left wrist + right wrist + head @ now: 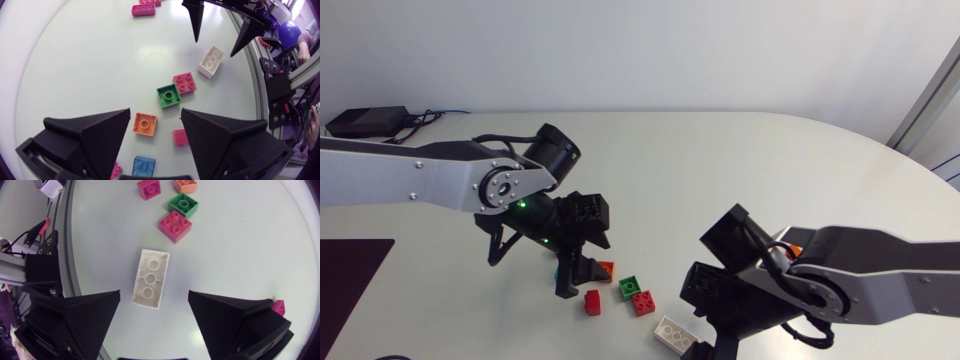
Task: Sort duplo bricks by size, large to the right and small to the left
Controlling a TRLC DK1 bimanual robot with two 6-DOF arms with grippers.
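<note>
My left gripper (572,277) (156,112) stands open over the small bricks. An orange brick (144,124) (606,267) and a clear blue brick (143,165) lie on the table between its fingers, untouched. Ahead of them are a red brick (180,137) (593,301), a green brick (168,95) (630,288) and a red four-stud brick (184,83) (644,302). My right gripper (705,337) (154,294) is open above a long white brick (150,278) (673,333), which lies flat just ahead of its fingers. The red four-stud brick (175,226) and the green brick (183,205) lie beyond the white one.
A long pink brick (143,9) lies farther out on the table. Another pink brick (278,307) rests beside my right gripper's outer finger. A dark mat (350,270) covers the table's left front corner. The white brick lies near the table's front edge.
</note>
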